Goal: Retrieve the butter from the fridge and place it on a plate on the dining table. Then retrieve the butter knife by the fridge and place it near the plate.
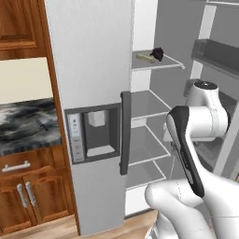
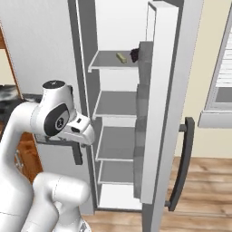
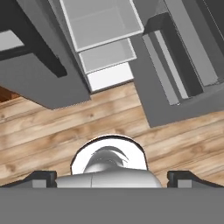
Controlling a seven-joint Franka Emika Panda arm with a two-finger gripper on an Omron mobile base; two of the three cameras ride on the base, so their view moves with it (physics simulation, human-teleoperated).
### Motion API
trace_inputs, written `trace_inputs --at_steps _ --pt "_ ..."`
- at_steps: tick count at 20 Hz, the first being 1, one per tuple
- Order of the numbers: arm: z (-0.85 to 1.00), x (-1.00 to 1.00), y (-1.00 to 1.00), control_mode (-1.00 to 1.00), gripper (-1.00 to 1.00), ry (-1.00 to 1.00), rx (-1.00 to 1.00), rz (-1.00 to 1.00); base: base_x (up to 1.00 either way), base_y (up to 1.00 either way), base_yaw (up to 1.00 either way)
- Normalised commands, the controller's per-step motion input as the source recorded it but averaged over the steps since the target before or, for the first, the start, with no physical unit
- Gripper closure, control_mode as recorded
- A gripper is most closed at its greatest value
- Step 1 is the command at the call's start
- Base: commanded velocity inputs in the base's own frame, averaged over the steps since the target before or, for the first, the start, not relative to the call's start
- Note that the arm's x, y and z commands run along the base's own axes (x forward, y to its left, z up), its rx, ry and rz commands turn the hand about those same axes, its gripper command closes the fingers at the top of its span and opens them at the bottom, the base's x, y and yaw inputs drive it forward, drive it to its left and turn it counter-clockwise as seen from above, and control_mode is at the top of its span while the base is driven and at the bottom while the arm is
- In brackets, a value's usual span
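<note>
At far left, reddish wooden cabinet doors point(image 1: 25, 200) with silver handles stand under a short black-and-grey marbled counter point(image 1: 28, 126). Right of them rises the tall light grey two-door fridge point(image 1: 88, 56): its left door is shut and carries a recessed water dispenser panel point(image 1: 93, 133) and a dark grey vertical handle point(image 1: 125, 133). The right door point(image 2: 165, 99) is swung open, baring four pale shelves. On the top shelf point(image 1: 156, 63) lies the butter point(image 1: 145, 58), a small pale yellow-olive rectangular stick, just beside a dark lumpy item point(image 1: 158, 53) to its right. The white robot arm point(image 1: 196, 126) is folded in front of the lower shelves, well below the butter. Seen from the hand, the two-finger gripper point(image 3: 112, 179) points down at the light wooden plank floor point(image 3: 48, 131), its dark fingertips point(image 3: 41, 178) spread wide apart and holding nothing.
</note>
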Motion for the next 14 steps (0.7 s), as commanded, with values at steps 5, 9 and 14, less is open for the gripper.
trace_inputs --at_steps 5,9,14 --pt "0.0 0.0 0.0 1.0 -1.0 0.0 0.0 0.0 0.57 0.0 -0.06" --pt "0.0 0.0 0.0 1.0 -1.0 0.0 0.0 0.0 0.41 0.0 -0.01" --pt "0.0 0.0 0.0 1.0 -1.0 0.0 0.0 0.0 0.4 -0.17 -0.01"
